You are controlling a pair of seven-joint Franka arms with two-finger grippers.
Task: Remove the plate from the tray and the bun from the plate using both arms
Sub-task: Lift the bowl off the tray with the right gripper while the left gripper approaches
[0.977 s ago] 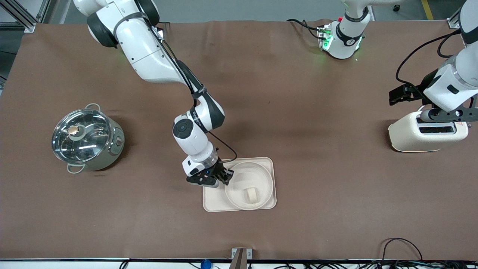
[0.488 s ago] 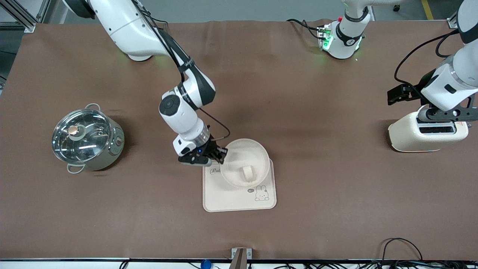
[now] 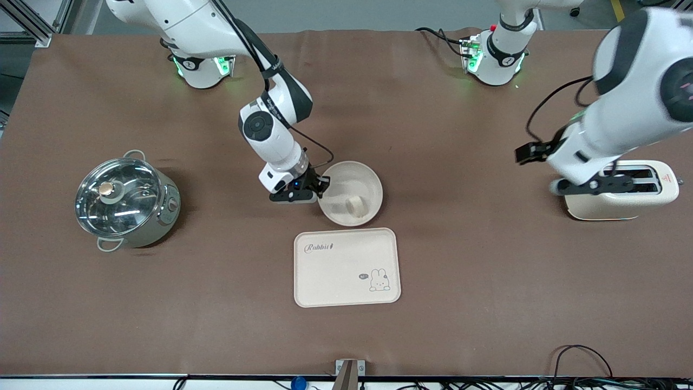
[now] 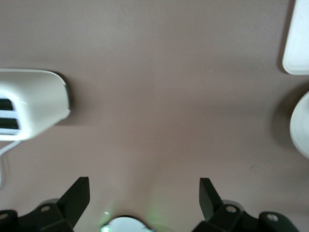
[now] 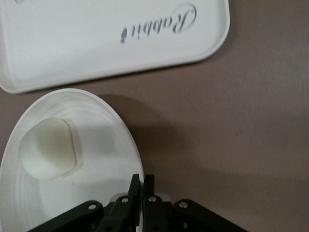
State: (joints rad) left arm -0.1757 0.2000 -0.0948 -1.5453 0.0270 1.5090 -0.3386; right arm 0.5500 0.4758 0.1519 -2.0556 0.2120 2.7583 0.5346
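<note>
Front view: right pincer [image 3: 319,189] is clenched on the rim of the plate [image 3: 354,184], which is off the tray [image 3: 346,268] and farther from the camera, with the bun [image 3: 355,205] in it. Left pincer [image 3: 587,187] hangs over the toaster [image 3: 622,203], well apart from the bun.

Left wrist view: its fingers [image 4: 77,198] stand released over bare worktop [image 4: 159,96].

Right wrist view: closed jaws pinch the plate rim.

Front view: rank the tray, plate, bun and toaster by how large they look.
1. tray
2. toaster, partly covered by the left arm, so its rank against the plate is unsure
3. plate, held up by the right gripper
4. bun
</note>
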